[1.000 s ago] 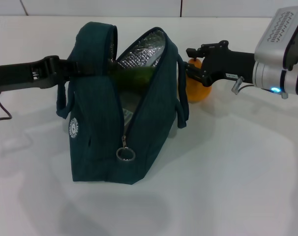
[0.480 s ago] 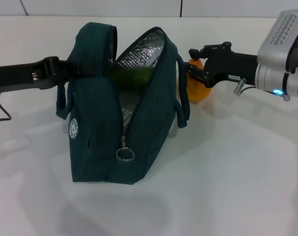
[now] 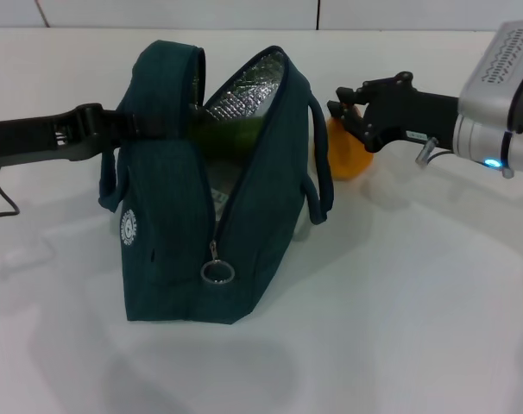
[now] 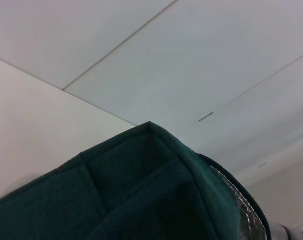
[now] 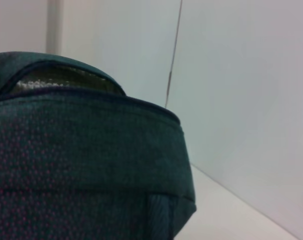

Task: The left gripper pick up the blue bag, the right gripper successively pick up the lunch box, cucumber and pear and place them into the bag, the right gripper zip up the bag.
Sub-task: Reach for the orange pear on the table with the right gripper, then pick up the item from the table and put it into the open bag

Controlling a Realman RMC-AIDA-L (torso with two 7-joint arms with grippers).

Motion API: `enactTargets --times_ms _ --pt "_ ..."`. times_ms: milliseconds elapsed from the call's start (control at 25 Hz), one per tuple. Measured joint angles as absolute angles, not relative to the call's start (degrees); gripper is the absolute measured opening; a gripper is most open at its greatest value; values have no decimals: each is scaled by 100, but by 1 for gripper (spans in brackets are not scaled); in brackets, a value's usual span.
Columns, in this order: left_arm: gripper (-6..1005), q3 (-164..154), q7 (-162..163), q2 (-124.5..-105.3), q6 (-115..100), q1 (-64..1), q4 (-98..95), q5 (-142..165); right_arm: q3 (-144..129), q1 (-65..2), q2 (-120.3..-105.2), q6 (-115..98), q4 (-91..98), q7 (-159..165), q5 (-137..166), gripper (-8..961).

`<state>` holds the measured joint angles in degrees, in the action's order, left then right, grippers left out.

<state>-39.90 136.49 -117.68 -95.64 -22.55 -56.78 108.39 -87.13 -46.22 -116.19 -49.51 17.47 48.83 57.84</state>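
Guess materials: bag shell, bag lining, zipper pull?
The blue bag shell looks like matte woven fabric; a fine weave grain shows in the right wrist view. The lining looks like silver foil, with a quilted, shiny surface. The zipper pull is probably metal: a thin grey ring with a slight gleam.

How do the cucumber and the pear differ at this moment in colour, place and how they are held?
The cucumber is green; the pear is orange-yellow. The cucumber lies inside the open blue bag, across its mouth; the pear is outside, beside the bag's right wall. The right gripper is at the pear's top, while no gripper touches the cucumber; the left gripper holds the bag's left side. Both are partly hidden by the bag.
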Motion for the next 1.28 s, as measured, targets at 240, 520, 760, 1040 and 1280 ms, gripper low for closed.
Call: enactTargets --times_ms 240,520,760,1040,1280 --pt "50 -3990 13649 -11769 -9576 -2251 -5678 10836 -8713 -4512 -11619 -4948 1840 4793 5694 139" --pt "50 -3990 13641 -11769 -9595 -2245 -5678 10836 -8709 -4401 -11619 -4947 1988 4780 5673 66" --pt "50 -3990 13640 -11782 -9625 -2239 -5678 10835 -8658 -4084 -11619 -4954 2375 4780 5660 44" --pt "50 -3994 13583 -11806 -9832 -2123 -5733 10537 -8656 -3602 -11588 -5208 3209 4869 5544 56" --pt "50 -3993 13567 -11813 -9845 -2108 -5737 10528 -8650 -3412 -11558 -5358 3659 5046 5542 66"
